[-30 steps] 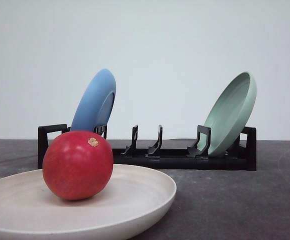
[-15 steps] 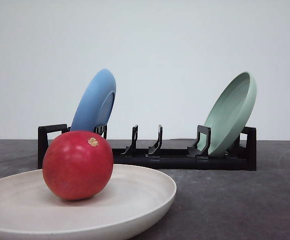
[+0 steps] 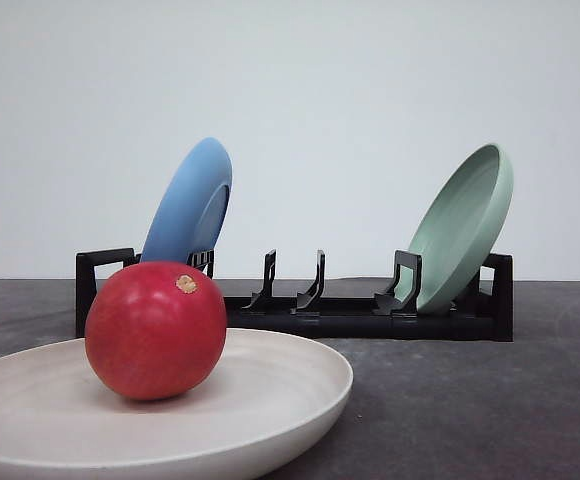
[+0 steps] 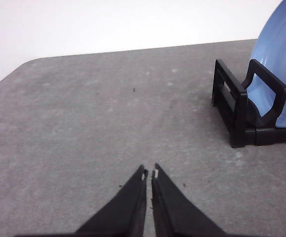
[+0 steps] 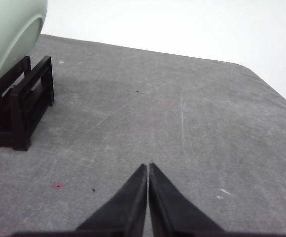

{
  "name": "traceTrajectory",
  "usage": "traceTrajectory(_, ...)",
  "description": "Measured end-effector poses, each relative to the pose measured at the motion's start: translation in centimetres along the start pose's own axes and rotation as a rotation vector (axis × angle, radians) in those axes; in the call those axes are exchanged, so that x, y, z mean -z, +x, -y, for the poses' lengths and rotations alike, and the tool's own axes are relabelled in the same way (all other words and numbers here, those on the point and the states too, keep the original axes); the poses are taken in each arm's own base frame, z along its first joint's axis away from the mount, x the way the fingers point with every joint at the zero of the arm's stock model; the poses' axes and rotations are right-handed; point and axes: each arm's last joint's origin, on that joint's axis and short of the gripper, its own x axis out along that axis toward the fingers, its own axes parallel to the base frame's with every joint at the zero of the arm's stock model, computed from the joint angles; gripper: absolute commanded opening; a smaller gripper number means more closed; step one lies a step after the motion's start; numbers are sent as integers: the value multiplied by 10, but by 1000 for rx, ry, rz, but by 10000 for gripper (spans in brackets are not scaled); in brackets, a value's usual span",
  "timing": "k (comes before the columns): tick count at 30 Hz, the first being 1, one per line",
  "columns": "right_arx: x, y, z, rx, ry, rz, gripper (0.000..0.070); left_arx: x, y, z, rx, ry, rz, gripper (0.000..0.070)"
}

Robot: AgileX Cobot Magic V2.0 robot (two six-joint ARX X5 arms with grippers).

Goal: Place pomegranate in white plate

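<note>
No change: pomegranate (image 3: 155, 330) still on white plate (image 3: 270, 400).

In front of you the pomegranate (image 3: 155, 330) sits in the white plate (image 3: 280, 385), about at the plate's middle, its tan stem nub turned up toward you. Behind them on the dark bench (image 3: 470, 410) you see a black rack (image 3: 360, 315); a blue plate (image 3: 190, 205) leans in its left end, a pale green plate (image 3: 462, 228) in its right end, the middle slots bare
</note>
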Motion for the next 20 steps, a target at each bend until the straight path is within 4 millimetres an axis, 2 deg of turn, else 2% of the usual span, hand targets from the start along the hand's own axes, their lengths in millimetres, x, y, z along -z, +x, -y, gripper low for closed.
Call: traceTrajectory(20,0,0,0,0,0,0,0,0,0,0,0,0,0,0)
